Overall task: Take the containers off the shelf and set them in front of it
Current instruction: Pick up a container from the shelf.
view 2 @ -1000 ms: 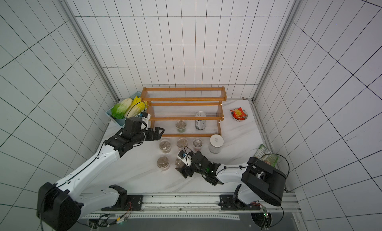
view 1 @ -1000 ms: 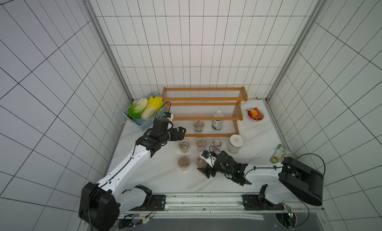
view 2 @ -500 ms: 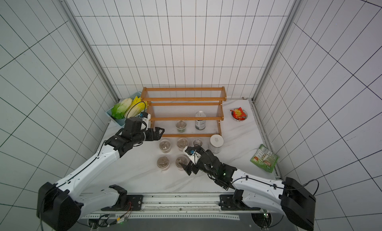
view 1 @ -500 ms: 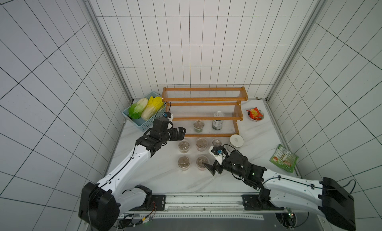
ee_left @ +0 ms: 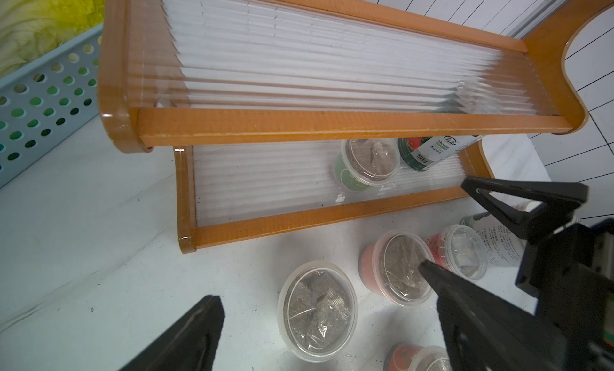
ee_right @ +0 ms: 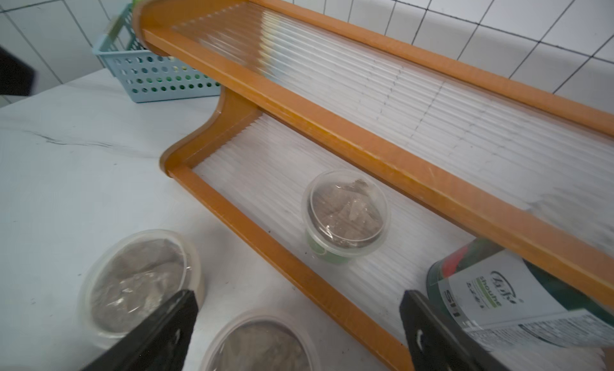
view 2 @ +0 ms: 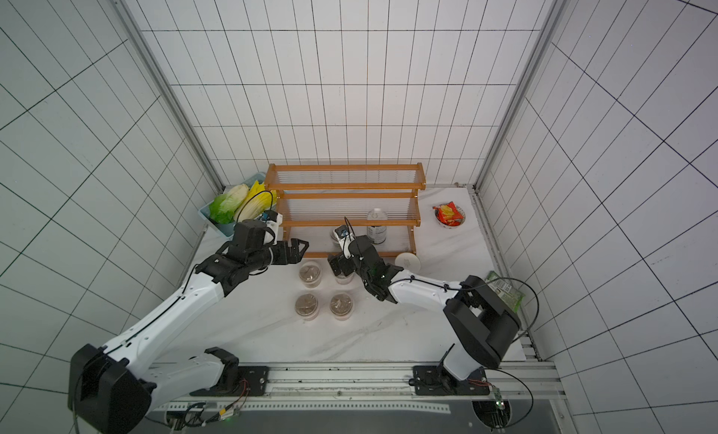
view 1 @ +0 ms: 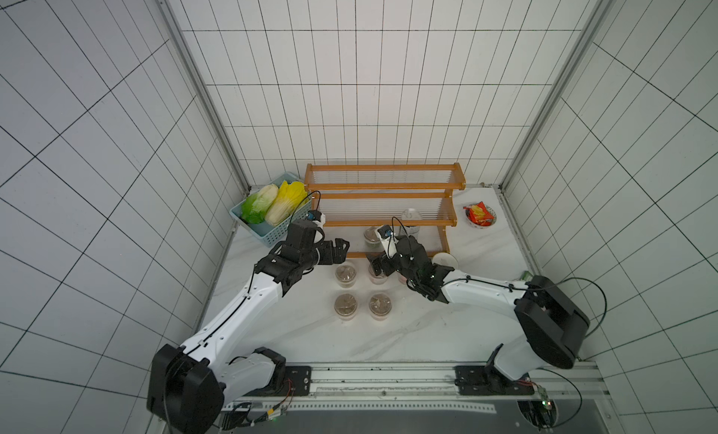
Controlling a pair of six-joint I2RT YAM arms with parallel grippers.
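Worktop [view 1: 412,337]: white, marbled.
At the back: three-tiered shelf [view 1: 382,186]; blue basket [view 1: 268,234] beside its left end; small bowl [view 1: 481,226] off its right end.
Lowest tier: green cup [ee_right: 345,216] and dark jar [ee_right: 498,296], side by side, upright.
Before the shelf: lidded cups [view 1: 345,275] in two rows; white-topped jar [view 1: 447,260] beside the right foot.

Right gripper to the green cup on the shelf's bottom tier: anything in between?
No object. Only the low front rail of the shelf lies between the open right gripper and the green cup. The dark jar stands close beside the cup.
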